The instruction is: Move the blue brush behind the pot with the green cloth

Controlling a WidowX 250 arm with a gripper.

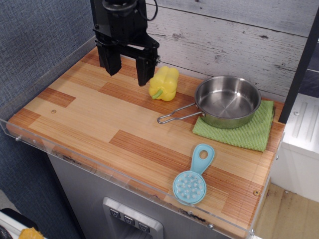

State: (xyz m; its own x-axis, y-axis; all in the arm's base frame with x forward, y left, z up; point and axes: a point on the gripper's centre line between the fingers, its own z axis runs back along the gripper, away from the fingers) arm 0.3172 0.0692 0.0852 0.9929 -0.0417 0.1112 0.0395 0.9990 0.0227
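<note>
The blue brush (pixel 193 177) lies bristles up near the front right edge of the wooden counter, its handle pointing toward the back. The shiny pot (pixel 227 101) sits on the green cloth (pixel 239 130) at the back right, its wire handle pointing left. My black gripper (pixel 129 73) hangs open and empty above the back left of the counter, just left of a yellow bell pepper and far from the brush.
A yellow bell pepper (pixel 164 83) stands between the gripper and the pot. A clear plastic rim (pixel 119 174) runs along the counter's front and right edges. A grey plank wall (pixel 234 40) closes the back.
</note>
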